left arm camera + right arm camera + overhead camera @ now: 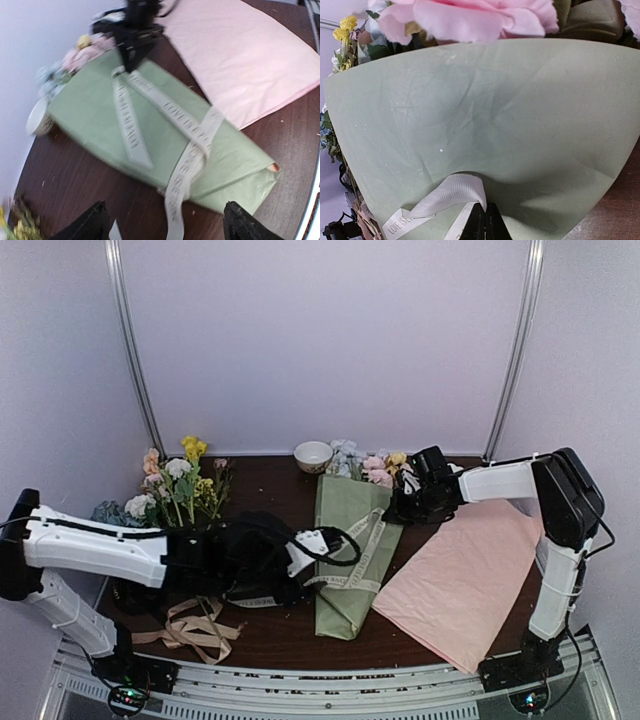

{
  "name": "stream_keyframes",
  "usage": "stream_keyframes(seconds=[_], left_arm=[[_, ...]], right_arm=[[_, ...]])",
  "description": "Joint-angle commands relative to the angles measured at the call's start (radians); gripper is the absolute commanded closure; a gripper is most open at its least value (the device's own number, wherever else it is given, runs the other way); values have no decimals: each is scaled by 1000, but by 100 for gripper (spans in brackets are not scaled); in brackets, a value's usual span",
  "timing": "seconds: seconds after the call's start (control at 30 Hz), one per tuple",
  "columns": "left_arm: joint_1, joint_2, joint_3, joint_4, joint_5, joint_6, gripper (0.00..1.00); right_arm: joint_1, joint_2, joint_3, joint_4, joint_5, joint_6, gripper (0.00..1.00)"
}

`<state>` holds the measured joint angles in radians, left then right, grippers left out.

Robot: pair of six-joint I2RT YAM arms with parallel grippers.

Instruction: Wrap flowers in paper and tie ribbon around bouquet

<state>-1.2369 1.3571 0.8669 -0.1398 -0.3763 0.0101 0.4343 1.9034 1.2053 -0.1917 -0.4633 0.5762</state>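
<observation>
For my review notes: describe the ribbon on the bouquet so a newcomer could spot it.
On the table, the olive-green bouquet lies at the centre. The cream ribbon crosses its wrap, pinched by the right gripper. Its dark printed lettering sets it apart from the plain tan ribbon heaped at the near left.

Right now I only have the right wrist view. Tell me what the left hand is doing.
Observer: The left hand is open and empty, hovering by the bouquet's narrow end.
Operator: Report how the ribbon runs down there.
Observer: The ribbon crosses over the narrow half. One tail trails onto the table toward the left hand.
Operator: Name what lies to the right.
Observer: A plain pink sheet, flat on the table right of the bouquet.
</observation>
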Motion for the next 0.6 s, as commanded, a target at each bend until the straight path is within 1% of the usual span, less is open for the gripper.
stream_keyframes(seconds=[0.0,0.13,0.17,0.23,0.27,0.33,0.57], left_arm=[[33,256,191,21,337,306,17],[129,388,303,-8,422,330,19],[150,421,339,-45,454,332,19],[193,483,417,-156,584,348,20],[206,506,442,-182,616,349,19],[222,537,468,-208,684,351,18],[229,585,514,-277,806,390,17]], right_arm=[[20,-19,22,-27,8,-21,100],[32,-39,3,-26,8,-25,100],[36,-42,0,-25,6,-25,100],[41,-46,-1,-28,4,-27,100],[43,-48,-1,-28,4,-27,100],[45,-51,-3,-30,5,-29,100],[45,-47,13,-33,14,-31,100]])
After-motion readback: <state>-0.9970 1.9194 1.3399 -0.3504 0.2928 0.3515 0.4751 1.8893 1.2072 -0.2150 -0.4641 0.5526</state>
